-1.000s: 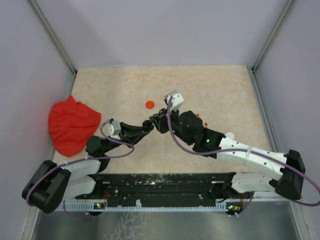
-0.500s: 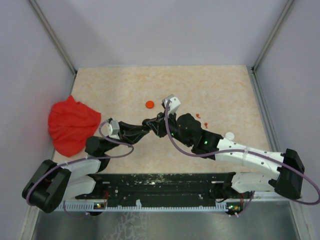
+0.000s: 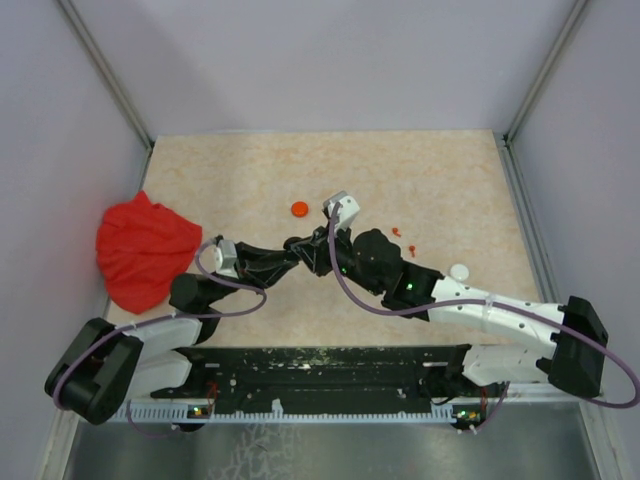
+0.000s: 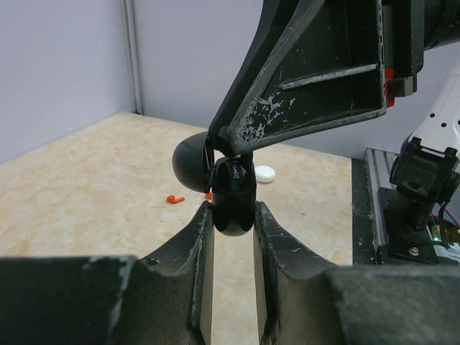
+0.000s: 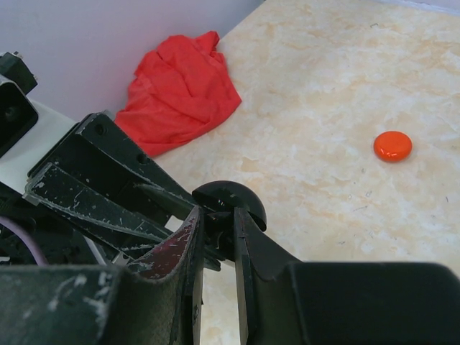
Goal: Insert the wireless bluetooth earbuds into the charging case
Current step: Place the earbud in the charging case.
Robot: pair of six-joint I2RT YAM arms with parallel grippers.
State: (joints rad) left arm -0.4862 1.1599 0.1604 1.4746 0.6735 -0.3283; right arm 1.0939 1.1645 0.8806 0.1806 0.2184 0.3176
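Left wrist view showed one orange-red earbud point(image 4: 175, 199) lying on the table point(image 4: 86, 180) beyond the arms; the top view showed two such earbuds point(image 3: 397, 232) point(image 3: 411, 250) just behind the right arm, apart from each other. Black charging case point(image 4: 233, 198) was off the table, upright, clamped between the left gripper point(image 4: 232, 213) fingers, its round lid point(image 4: 190, 162) hinged open to the side. Right gripper point(image 4: 230, 147) came down from above, tips touching the case top, fingers pressed nearly together; couldn't tell if an earbud was pinched there. White disc point(image 4: 265, 173) lay far to the right of the case. Orange disc point(image 5: 392, 146) sat well apart, further out. Red cloth point(image 5: 183, 90) was bunched by the left wall.
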